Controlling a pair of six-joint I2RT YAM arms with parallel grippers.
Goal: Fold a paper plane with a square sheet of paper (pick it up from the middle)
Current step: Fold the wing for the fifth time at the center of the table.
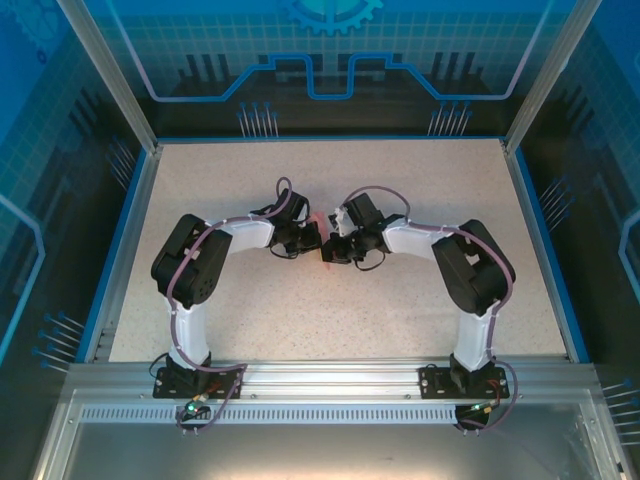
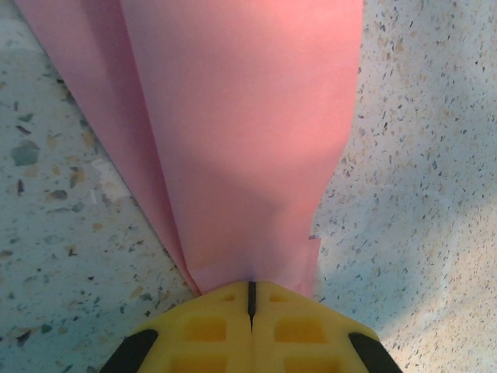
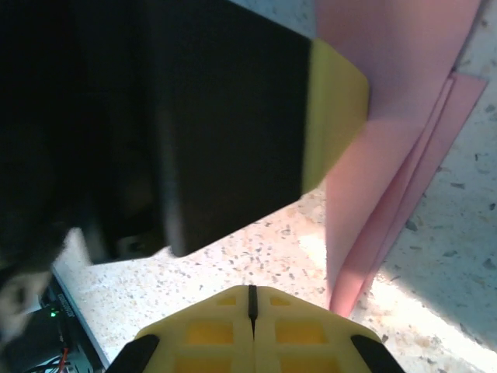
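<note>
The pink-red sheet of paper (image 2: 248, 116) is folded lengthwise into a narrow, layered shape like a paper plane. It lies on the speckled table. My left gripper (image 2: 250, 284) is shut on its near end, and the paper runs away from the yellow jaws. In the right wrist view the same paper (image 3: 388, 155) lies at the right, with my left gripper's yellow finger (image 3: 334, 109) against it. My right gripper (image 3: 250, 289) is shut with nothing between its jaws, just left of the paper's lower tip. In the top view both grippers, left (image 1: 312, 238) and right (image 1: 330, 252), meet at the table's middle around a sliver of paper (image 1: 318, 220).
The speckled table (image 1: 300, 320) is bordered by a blue rim (image 1: 120, 250) and blue panel walls. The arm bases are bolted to the metal rail (image 1: 330, 375) at the near edge.
</note>
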